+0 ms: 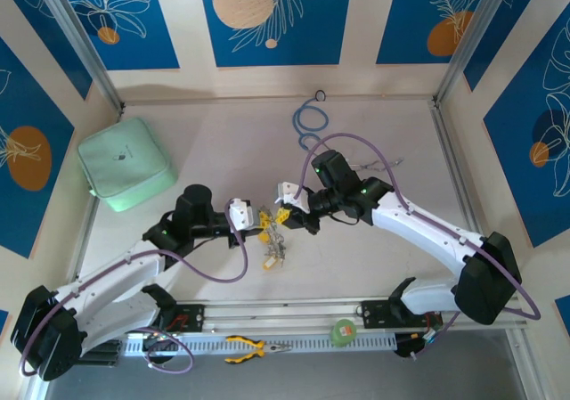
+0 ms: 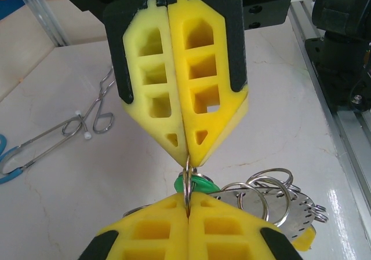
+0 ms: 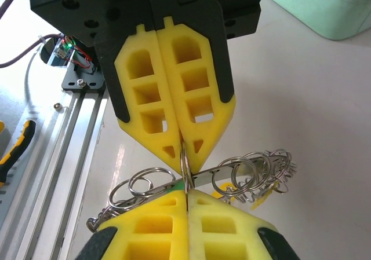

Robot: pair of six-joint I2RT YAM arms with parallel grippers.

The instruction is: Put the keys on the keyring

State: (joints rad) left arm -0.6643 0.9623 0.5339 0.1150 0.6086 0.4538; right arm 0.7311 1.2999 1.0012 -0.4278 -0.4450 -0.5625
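My left gripper [image 1: 261, 220] and right gripper [image 1: 284, 214] meet tip to tip above the table's middle. Both are shut on the same small split ring [image 2: 188, 179], which stands on edge between the two pairs of yellow fingertips. In the left wrist view my left gripper [image 2: 188, 201] is at the bottom and the right gripper [image 2: 188, 156] comes from above. A green key head [image 2: 203, 185] sits just behind the ring. The keyring [image 3: 229, 168], a flat silvery band carrying several split rings, crosses behind the right gripper [image 3: 186, 194]. Keys and yellow tags [image 1: 273, 250] hang below the grippers.
A mint-green pouch [image 1: 125, 164] lies at the left. A blue looped tube [image 1: 309, 126] and a tiny black ring [image 1: 320, 95] are at the back. Bent wire pieces [image 2: 58, 134] rest on the table. Yellow-handled pliers [image 1: 253, 348] and a green roll [image 1: 343, 331] lie on the front rail.
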